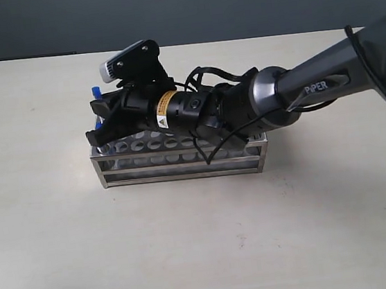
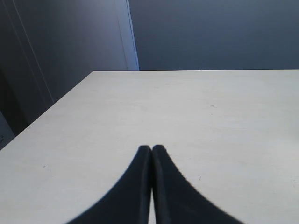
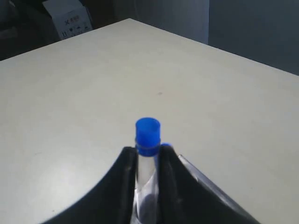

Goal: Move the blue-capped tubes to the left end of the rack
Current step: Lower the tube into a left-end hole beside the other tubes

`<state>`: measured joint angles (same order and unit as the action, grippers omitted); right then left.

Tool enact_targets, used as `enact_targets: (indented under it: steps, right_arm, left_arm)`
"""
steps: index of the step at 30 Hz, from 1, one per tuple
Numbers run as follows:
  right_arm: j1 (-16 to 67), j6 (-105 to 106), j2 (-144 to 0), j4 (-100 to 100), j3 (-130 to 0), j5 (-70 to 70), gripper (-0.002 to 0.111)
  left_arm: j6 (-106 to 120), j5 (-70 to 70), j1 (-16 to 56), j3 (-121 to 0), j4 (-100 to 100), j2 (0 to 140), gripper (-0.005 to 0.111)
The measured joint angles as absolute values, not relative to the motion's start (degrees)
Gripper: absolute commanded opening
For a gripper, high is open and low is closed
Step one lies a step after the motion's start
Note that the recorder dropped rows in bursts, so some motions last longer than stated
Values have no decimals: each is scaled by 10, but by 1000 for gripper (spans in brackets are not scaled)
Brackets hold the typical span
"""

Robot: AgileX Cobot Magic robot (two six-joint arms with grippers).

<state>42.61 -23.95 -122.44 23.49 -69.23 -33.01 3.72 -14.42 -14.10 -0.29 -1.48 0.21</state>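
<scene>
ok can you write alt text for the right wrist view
Two black fingers of the right arm pinch a clear blue-capped tube, its cap standing above the fingertips. A second blue cap peeks out just behind one finger, next to a strip of shiny metal, with the beige table stretching away beyond.
</scene>
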Motion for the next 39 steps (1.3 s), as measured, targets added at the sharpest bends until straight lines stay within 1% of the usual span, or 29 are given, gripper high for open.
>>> enact_targets:
  steps: [11,29,39]
  right_arm:
    - [432,-241,-1221,235,-692,-320,0]
    - [431,-220,-1208,310,-679,-295,0]
    - [430,-245,-1205,296,-658,-320,0]
  left_arm:
    - [37,-144,-141,-3,-15,2,0]
    - [37,-144,-141,-3,-15,2,0]
    - [37,-144,-141,-3,-15,2,0]
